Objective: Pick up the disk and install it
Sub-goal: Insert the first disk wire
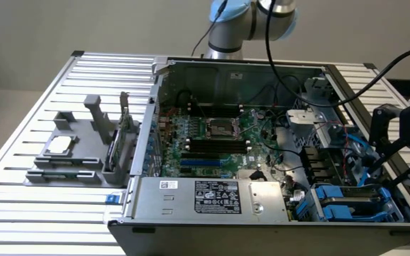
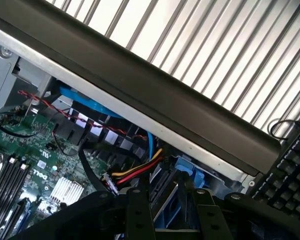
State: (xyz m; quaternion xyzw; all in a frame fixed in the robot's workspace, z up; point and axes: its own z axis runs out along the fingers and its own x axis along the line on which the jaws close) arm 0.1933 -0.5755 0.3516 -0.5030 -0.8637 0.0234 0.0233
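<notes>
Exterior view — the disk (image 1: 349, 204) lies in the corner bay just below your tool (image 1: 379, 160); whether the tool grips anything, I cannot tell.

cables (image 1: 354, 146) and case wall (image 1: 353, 98) crowd the disk (image 1: 351, 204).

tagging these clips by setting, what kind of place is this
Probably a robotics lab bench for computer assembly: an open desktop computer case, motherboard exposed, lies on a slatted aluminium table beside a grey parts fixture, with a robot arm behind.
</notes>
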